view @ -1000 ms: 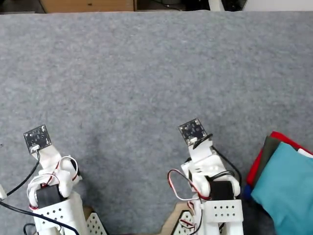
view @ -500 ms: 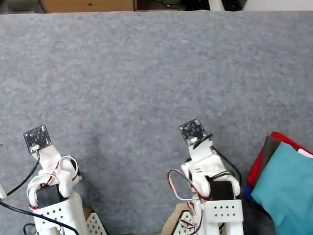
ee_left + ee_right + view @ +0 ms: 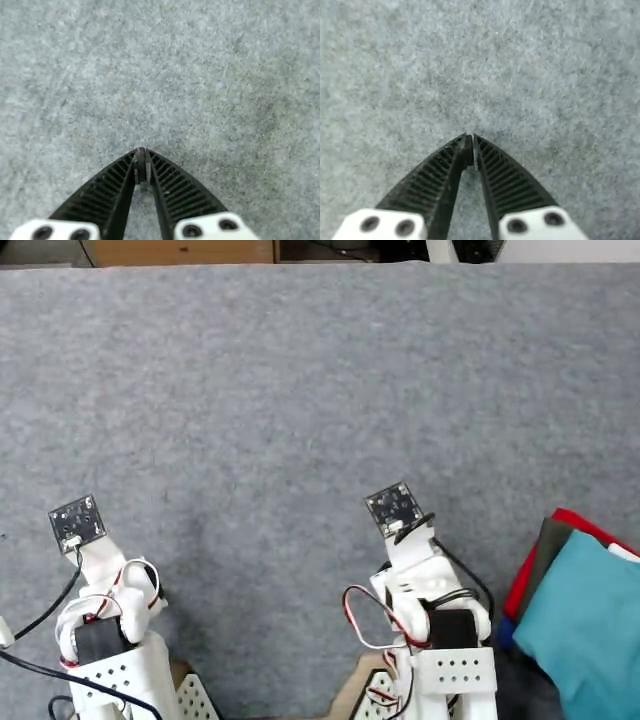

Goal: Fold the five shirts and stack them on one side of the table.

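A stack of folded shirts (image 3: 580, 620) lies at the table's near right edge, a teal one on top with dark grey, red and blue layers showing beneath. My left arm (image 3: 95, 590) rests folded back at the near left. My right arm (image 3: 425, 590) rests at the near middle, just left of the stack. In the left wrist view my left gripper (image 3: 141, 161) is shut, tips together over bare grey felt. My right gripper (image 3: 470, 147) is likewise shut with nothing in it above the felt.
The grey felt table surface (image 3: 300, 390) stretches wide across the middle and far side. A wooden panel (image 3: 180, 250) and dark items sit beyond the far edge.
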